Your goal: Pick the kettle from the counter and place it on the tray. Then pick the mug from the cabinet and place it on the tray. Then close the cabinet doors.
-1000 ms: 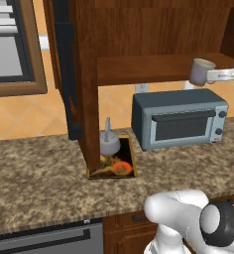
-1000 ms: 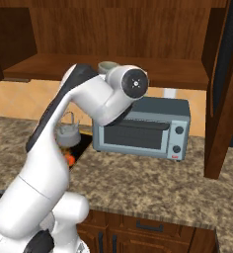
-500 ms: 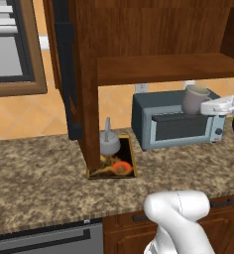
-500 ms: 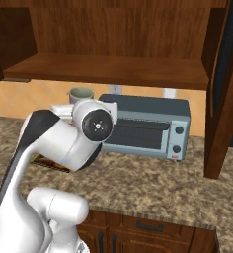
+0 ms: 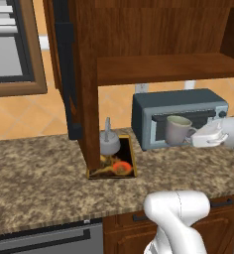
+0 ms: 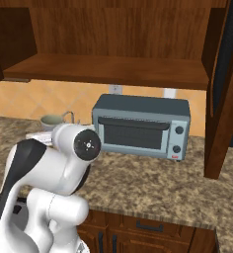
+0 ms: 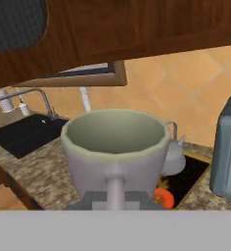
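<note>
holding the mug (image 5: 177,130) by its handle, our gripper (image 5: 197,137) was clamped on it above the counter (image 5: 34,181), before the toaster oven (image 5: 181,116).

The tray (image 5: 130,158) is partly behind the open cabinet door (image 5: 79,84) in the left view, so that door hides the tray's left side. The kettle (image 5: 109,143) takes the back half of the tray; the front half, with the orange pattern, is free. To the tray's right the toaster oven (image 5: 181,116) crowds in, with the mug (image 5: 177,130) in the tool (image 5: 198,136) in front of it. Above the tray the cabinet shelf (image 5: 173,67) caps headroom. The counter (image 5: 34,183) in front of the tray is open.
</note>
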Available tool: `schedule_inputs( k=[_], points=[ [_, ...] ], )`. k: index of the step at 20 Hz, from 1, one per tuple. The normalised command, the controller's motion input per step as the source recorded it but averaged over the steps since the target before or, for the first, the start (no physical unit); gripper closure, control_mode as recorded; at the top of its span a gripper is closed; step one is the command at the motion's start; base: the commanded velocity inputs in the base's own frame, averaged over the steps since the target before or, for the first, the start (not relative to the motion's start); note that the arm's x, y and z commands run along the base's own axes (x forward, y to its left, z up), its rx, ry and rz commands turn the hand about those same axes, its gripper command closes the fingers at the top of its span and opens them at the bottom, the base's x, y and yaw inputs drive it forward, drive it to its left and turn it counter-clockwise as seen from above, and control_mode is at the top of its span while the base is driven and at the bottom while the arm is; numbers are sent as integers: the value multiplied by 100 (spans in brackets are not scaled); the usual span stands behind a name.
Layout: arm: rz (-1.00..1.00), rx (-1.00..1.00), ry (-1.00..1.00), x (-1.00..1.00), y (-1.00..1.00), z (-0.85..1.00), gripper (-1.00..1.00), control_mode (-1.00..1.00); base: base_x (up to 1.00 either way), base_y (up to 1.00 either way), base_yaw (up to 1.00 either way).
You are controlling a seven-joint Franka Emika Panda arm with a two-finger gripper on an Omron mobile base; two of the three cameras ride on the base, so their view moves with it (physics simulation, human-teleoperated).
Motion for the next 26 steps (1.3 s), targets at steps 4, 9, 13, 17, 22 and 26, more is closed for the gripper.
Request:
schedule_inputs(
  k=[4, 9, 13, 17, 22, 26],
  points=[
    [21, 0, 20, -10, 61, -75, 100, -100, 0, 0, 0],
    [3, 3, 19, 12, 67, -88, 100, -100, 0, 0, 0],
    [-4, 8, 0, 37, 59, -72, 100, -100, 0, 0, 0],
    [-3, 9, 0, 49, 30, -59, 100, -100, 0, 0, 0],
    [0, -1, -3, 44, 24, -65, 100, -100, 0, 0, 0],
    [0, -18, -15, 51, 23, -59, 100, -100, 0, 0, 0]
  ],
)
